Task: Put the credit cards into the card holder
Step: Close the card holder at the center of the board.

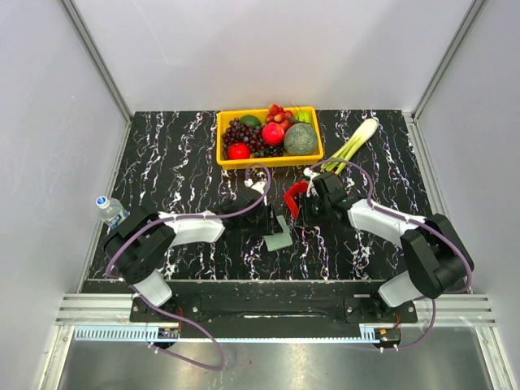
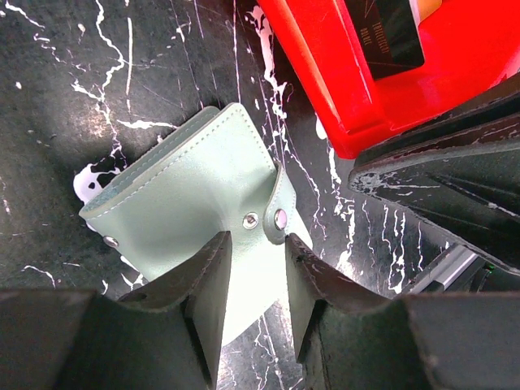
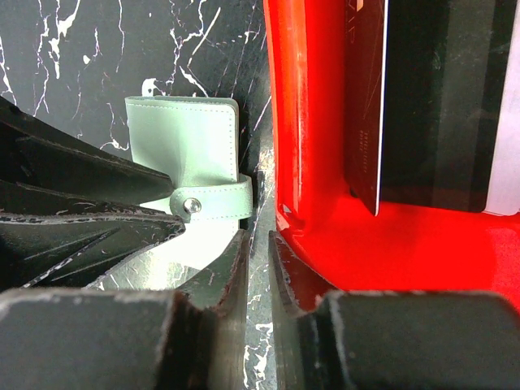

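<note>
The grey-green card holder (image 1: 279,237) (image 2: 187,203) (image 3: 183,130) lies on the black marble table, its snap strap showing. My left gripper (image 1: 266,213) (image 2: 256,237) is open, its fingers straddling the holder's near corner. Just right of it stands a red tray (image 1: 290,199) (image 2: 325,73) (image 3: 301,122) holding the credit cards: a dark card (image 2: 390,36) (image 3: 431,106) and an orange edge (image 2: 426,6). My right gripper (image 1: 305,203) (image 3: 258,236) sits at the tray's near corner, between tray and holder. Its jaws stand a narrow slit apart with only table showing between them.
A yellow basket (image 1: 219,138) of fruit stands at the back. A green onion (image 1: 349,146) lies to its right. A water bottle (image 1: 110,210) rests at the left edge. The two grippers' fingers (image 2: 439,187) (image 3: 73,187) are close together over the holder.
</note>
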Motion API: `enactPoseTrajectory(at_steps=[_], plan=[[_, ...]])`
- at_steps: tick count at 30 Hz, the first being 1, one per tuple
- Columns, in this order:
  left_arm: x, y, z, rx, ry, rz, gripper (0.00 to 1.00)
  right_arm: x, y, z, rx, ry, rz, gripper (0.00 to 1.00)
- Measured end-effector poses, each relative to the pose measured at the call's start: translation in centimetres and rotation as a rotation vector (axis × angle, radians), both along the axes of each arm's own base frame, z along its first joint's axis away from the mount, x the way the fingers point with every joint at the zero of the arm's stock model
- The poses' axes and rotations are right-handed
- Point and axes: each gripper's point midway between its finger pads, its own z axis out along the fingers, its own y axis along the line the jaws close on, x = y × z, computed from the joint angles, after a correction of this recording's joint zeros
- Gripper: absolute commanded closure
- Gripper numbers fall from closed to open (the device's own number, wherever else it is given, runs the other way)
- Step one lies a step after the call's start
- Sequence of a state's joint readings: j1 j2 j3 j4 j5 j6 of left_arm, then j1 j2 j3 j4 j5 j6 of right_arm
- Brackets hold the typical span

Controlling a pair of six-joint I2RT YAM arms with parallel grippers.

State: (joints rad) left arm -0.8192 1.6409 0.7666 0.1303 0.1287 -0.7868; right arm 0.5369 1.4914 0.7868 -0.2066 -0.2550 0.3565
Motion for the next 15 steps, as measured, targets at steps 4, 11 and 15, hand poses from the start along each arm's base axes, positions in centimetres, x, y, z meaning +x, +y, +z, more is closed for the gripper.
enactPoseTrajectory(at_steps=[4,11,15], plan=[[0.20,-0.09,0.20,-0.004,-0.004,0.002,0.64,0.01,-0.01,0.01,0.001,0.001,0.000,0.79],[0.58,-0.39,0.41,-0.019,-0.012,0.009,0.64,-0.09,0.08,0.04,0.007,0.004,0.005,0.79],[0.69,-0.53,0.04,-0.018,-0.007,0.011,0.68,-0.23,0.19,-0.06,0.011,0.012,0.011,0.79]])
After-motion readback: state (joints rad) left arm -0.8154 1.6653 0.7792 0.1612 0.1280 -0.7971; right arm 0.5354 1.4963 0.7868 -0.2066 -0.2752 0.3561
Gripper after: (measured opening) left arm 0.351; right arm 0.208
